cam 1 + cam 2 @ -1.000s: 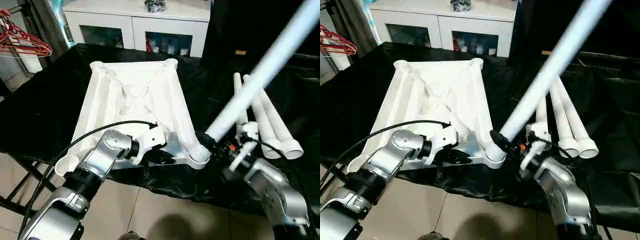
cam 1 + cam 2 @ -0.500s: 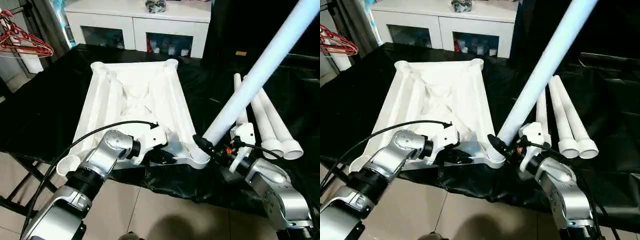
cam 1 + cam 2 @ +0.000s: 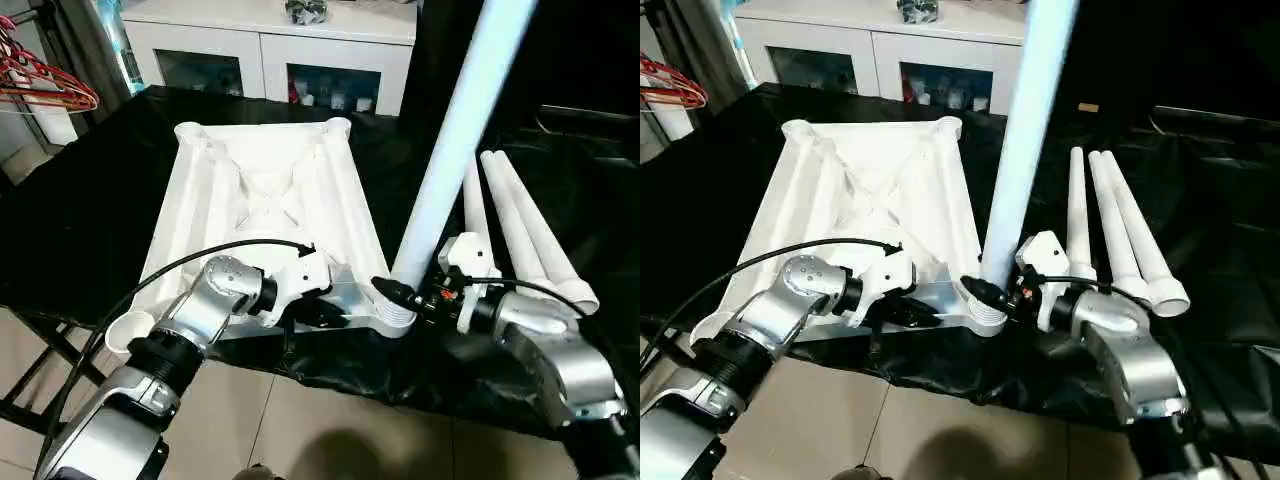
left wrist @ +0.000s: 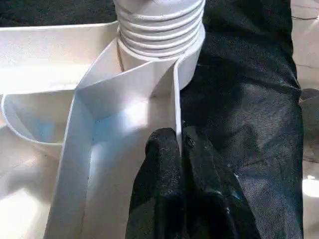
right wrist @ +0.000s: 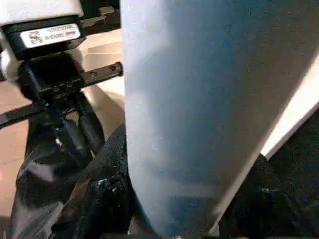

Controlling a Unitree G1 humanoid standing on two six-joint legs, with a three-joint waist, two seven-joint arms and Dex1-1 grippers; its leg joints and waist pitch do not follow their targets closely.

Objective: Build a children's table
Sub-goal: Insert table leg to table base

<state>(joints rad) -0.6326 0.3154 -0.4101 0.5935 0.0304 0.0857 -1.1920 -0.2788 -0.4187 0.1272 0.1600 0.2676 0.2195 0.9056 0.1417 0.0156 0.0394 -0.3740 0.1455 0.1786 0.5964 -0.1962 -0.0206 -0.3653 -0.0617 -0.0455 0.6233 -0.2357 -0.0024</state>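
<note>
The children's table top lies upside down on the black cloth, ribbed underside up. My left gripper is shut on the thin rim wall of the top's near edge, just beside the near right corner socket. A white leg stands almost upright with its threaded foot in that socket. My right gripper is shut on the leg low down, one black finger on each side of it. Three more legs lie side by side on the cloth to the right.
A white cabinet with glass doors stands behind the table. Red hangers hang at the far left. The cloth's front edge drops to the tiled floor just below both grippers. A black cable loops over my left forearm.
The leg has swung from leaning far to the right to nearly upright over the corner socket, with my right gripper still on it. My left gripper has stayed on the rim.
</note>
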